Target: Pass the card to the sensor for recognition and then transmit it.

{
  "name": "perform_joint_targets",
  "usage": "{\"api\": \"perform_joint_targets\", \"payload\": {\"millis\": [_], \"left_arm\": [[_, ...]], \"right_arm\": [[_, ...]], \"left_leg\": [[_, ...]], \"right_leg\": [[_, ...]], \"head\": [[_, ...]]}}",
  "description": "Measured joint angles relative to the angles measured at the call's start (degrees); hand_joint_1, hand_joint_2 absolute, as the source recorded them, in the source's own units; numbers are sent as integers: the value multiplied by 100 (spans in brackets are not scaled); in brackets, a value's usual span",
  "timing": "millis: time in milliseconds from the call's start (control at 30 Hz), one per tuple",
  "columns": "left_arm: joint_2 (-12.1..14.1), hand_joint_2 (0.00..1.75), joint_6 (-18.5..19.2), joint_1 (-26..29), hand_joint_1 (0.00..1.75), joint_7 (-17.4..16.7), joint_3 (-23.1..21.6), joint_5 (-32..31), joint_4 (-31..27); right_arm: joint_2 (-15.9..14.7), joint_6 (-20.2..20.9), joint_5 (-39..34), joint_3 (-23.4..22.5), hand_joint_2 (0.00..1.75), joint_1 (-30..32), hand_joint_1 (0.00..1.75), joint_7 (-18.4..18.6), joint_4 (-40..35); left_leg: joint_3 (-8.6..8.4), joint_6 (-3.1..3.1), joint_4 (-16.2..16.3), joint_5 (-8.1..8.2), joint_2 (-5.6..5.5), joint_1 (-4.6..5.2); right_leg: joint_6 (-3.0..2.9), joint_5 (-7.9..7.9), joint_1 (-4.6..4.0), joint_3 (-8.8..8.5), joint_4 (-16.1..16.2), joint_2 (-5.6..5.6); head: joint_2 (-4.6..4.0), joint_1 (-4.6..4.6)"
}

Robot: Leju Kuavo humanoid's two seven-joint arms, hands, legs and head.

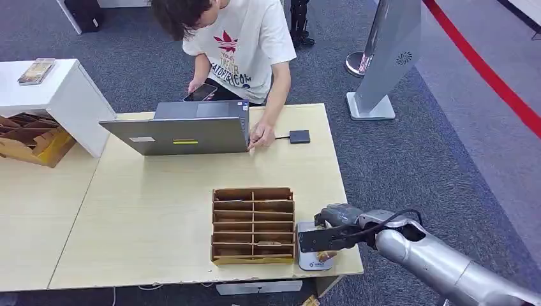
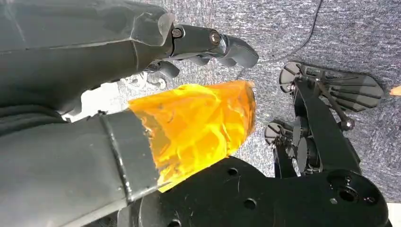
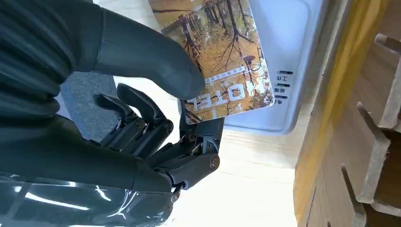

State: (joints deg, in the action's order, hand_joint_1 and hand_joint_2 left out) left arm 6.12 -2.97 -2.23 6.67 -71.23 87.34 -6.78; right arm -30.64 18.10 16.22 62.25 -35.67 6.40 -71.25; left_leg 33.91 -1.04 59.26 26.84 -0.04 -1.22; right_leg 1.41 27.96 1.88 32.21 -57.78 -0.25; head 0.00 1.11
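Right wrist view, robot hand pinching card over sensor

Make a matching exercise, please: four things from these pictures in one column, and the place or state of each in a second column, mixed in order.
Things:
1. card
2. white sensor
3. laptop
4. cardboard organizer

Places or states:
A. open at the table's far edge, in front of a person
B. held by the right hand, over the sensor
C. on the table between organizer and table edge
D. on the table, left of the sensor

Pairs: 1-B, 2-C, 3-A, 4-D
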Motion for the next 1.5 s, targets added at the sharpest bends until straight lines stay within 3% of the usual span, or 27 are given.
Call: {"api": "perform_joint_targets", "payload": {"millis": [600,800,1033,1167,1333,1500], "left_arm": [[-2,0,2,-1,0,0,0,0,0],[-37,0,26,-2,0,37,0,0,4],[-254,0,61,-42,0,162,0,0,220],[-361,0,37,-87,0,188,-2,0,291],[-420,0,-4,-127,0,201,-46,0,319],[-446,0,-31,-148,0,208,-57,0,334]], "right_arm": [[159,-251,100,-118,175,123,175,-26,37],[499,-1454,449,-783,175,736,175,-232,-177],[1505,-3238,1664,-2392,175,2134,175,-843,-1470],[2002,-4173,2460,-2983,175,2686,175,-1200,-2174],[2317,-4819,2916,-3388,175,3090,175,-1493,-2705],[2489,-5073,3060,-3543,175,3219,175,-1630,-2966]], "left_leg": [[-1,0,0,0,1,0],[1,0,-1,0,-2,-1],[7,-2,-2,3,-7,-2],[9,-2,-3,3,-6,-2],[8,0,-2,4,0,1],[7,1,-2,3,-1,1]], "right_leg": [[0,0,0,-1,0,1],[0,1,-1,0,0,-1],[0,7,-2,8,0,-5],[0,10,-2,7,0,-8],[2,6,2,7,1,-2],[1,4,1,7,1,-3]], "head": [[0,0],[0,0],[0,0],[0,-2],[0,0],[0,0]]}}
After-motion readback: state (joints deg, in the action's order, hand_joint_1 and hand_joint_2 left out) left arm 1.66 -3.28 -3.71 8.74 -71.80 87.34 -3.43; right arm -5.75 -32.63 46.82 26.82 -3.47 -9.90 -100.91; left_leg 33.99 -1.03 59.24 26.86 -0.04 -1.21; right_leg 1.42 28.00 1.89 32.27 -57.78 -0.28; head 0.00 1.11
